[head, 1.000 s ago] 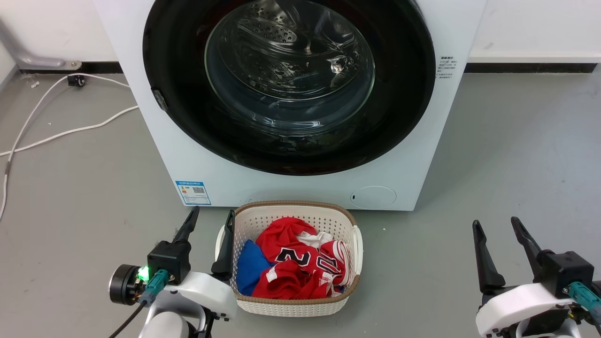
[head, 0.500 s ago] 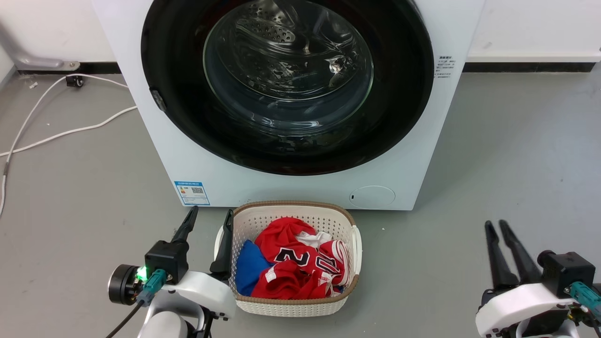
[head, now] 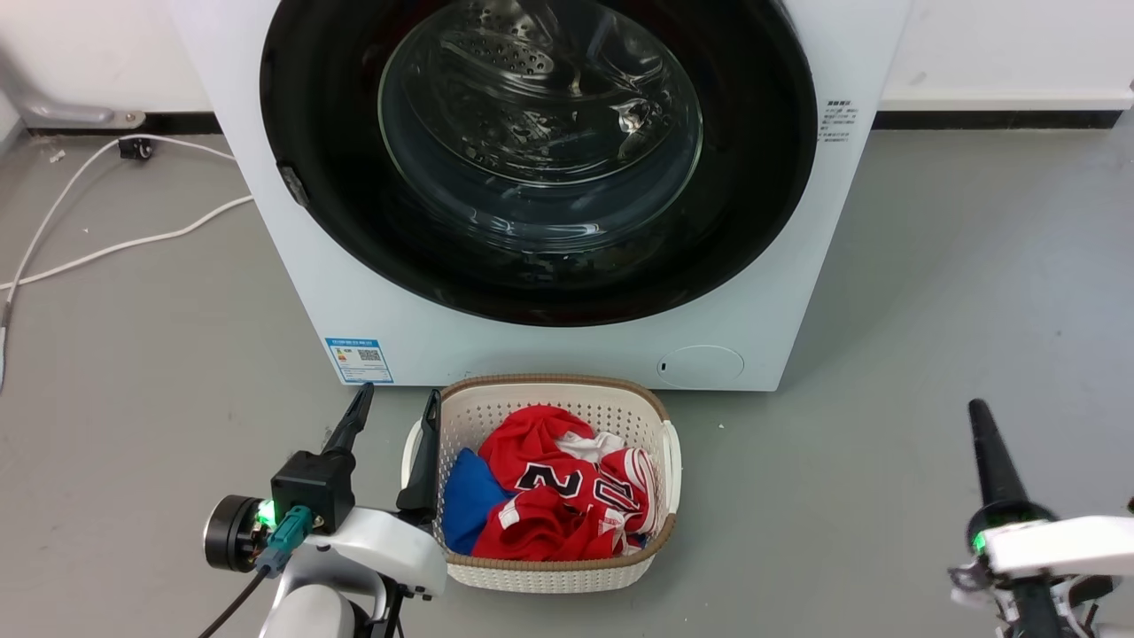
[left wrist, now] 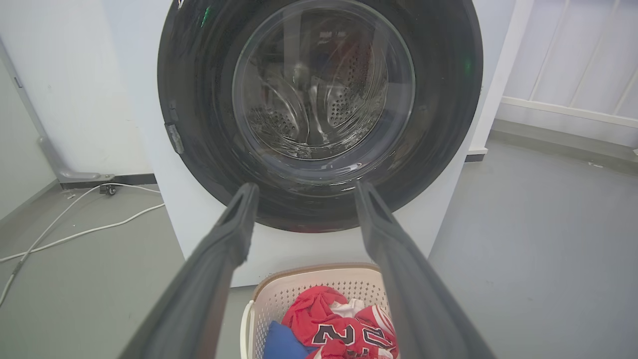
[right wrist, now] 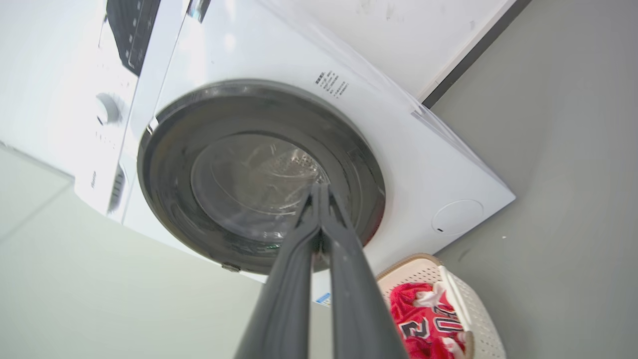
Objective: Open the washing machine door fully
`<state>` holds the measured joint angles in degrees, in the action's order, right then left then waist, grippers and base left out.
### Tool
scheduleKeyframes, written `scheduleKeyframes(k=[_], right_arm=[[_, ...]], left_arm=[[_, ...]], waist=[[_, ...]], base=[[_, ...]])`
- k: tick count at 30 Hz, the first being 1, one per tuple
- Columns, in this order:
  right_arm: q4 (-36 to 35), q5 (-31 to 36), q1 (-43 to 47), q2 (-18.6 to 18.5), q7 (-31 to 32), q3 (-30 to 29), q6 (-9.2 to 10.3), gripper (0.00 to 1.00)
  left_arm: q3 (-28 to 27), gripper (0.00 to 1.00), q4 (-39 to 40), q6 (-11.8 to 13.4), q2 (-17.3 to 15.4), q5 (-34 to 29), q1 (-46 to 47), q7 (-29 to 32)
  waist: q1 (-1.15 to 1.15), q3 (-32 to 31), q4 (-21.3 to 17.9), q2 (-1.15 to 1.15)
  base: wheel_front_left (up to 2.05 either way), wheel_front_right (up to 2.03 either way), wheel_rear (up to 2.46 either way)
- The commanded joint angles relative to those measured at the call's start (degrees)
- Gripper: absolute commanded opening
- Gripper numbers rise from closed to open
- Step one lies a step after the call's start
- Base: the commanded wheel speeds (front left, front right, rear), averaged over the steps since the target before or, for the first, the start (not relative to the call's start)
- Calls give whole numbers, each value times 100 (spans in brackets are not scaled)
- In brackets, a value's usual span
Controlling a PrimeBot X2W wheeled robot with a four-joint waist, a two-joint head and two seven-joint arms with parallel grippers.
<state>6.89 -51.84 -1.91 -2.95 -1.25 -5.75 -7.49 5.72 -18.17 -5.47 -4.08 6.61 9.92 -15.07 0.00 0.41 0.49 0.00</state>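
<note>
Left fingers point(head: 349, 425) spread, right fingers point(head: 992, 452) pressed together, washing machine door point(head: 753, 221) shut, well ahead.

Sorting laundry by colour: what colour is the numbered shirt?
The shirt is red; head view shows it best.

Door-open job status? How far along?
Done: nothing; the washing machine door sits shut, flush on the washing machine. In hand: right tool, closed and empty, points at the door, well short of it; left tool open by the basket. Left: the whole reach, pull and swing.
</note>
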Motion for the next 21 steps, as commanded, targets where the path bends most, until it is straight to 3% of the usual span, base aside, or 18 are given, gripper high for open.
scheduleKeyframes(k=[1, 4, 8, 15, 21], right_arm=[[84, -993, -177, 6, 48, -103, 0, 0], [178, -2463, -433, 7, 178, -324, 0, 0], [274, -3491, -856, -4, 441, -804, -1, 0], [989, -4589, -1998, -724, 1035, -1352, -1, 0], [2066, -5056, -3229, -1610, 1683, -989, -1, 0]], left_arm=[[-1, 100, 38, -5, 15, -29, 71, -15], [-5, 100, 88, -16, 24, -21, 119, -15], [-62, 100, 195, 9, 48, -2, 156, -15], [-70, 100, 479, 68, 89, -4, 369, -15], [-48, 100, 723, 101, 109, -25, 578, -15]], waist=[[0, 47, 5, 0], [0, 143, 2, 0], [0, 323, -13, 0], [0, 858, 7, 0], [0, 1300, 60, 0]], base=[[0, 0, 0], [0, 0, 0], [0, 0, 0], [0, 0, 0], [0, 0, 0]])
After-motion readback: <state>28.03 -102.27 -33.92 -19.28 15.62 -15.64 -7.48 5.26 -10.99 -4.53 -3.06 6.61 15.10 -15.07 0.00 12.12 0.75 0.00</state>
